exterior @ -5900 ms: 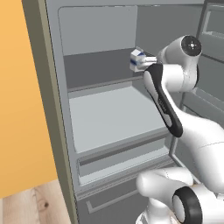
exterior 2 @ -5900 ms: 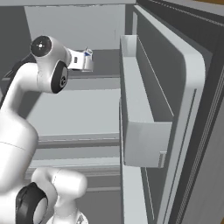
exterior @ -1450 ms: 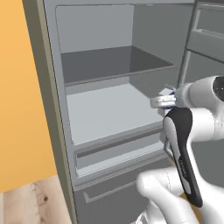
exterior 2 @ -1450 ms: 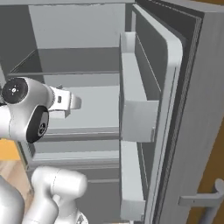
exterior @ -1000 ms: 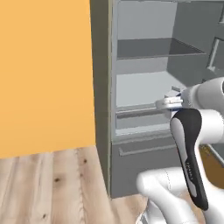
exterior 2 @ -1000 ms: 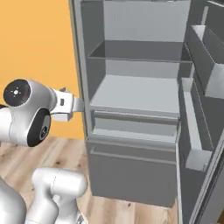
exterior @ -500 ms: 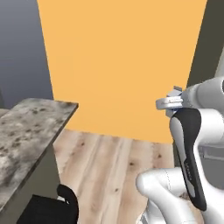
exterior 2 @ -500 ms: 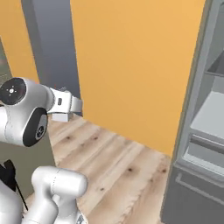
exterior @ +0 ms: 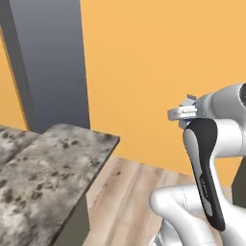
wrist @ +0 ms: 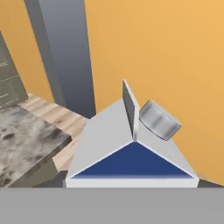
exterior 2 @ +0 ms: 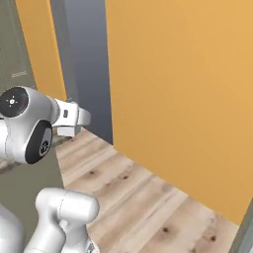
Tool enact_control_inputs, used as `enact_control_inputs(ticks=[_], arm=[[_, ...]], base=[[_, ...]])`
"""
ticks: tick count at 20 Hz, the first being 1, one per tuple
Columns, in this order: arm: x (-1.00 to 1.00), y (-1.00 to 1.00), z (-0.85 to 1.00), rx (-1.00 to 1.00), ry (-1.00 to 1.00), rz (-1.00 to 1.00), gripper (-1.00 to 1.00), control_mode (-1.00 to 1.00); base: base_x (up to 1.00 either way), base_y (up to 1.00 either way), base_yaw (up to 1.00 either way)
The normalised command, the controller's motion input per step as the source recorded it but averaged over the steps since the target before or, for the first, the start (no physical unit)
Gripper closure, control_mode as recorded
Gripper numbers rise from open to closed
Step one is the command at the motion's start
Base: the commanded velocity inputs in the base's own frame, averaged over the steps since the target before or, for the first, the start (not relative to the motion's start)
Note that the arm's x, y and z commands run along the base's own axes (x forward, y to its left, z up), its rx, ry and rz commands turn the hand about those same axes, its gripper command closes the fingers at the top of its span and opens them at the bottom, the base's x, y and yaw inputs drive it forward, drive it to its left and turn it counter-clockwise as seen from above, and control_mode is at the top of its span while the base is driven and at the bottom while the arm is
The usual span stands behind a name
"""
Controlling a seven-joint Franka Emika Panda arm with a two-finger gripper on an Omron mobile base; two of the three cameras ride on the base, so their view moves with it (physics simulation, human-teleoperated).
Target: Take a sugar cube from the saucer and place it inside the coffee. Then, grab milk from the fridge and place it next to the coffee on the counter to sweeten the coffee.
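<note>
Now the fridge has swung away; the counter nears, jaws clamped on the milk, carried beside it.

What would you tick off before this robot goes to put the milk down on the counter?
1. Milk in the gripper: ok, the carton sits right in front of the hand camera.
2. Carton upright, silver cap on: ok.
3. Counter within sight: ok, its stone corner lies ahead to the left.
4. Coffee cup located: cannot tell from here.
5. Path clear of the grey pillar and orange wall: ok, open wooden floor lies between.
6. Gripper over the counter: not ok, it hangs over the floor.
</note>
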Motion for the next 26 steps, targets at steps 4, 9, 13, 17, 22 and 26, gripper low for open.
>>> enact_control_inputs(ticks=[4,9,13,17,22,26], arm=[[0.0,0.0,0.0,0.0,0.0,0.0,1.0,1.0],[0.0,0.0,0.0,0.0,0.0,0.0,1.0,1.0],[0.0,0.0,0.0,0.0,0.0,0.0,1.0,1.0],[0.0,0.0,0.0,0.0,0.0,0.0,1.0,1.0],[0.0,0.0,0.0,0.0,0.0,0.0,1.0,1.0],[0.0,0.0,0.0,0.0,0.0,0.0,1.0,1.0]], base=[[1.0,-0.13,0.26],[1.0,-0.34,0.55],[1.0,-0.49,0.57],[1.0,-0.18,0.7],[1.0,-0.15,0.71],[1.0,-0.13,0.69]])
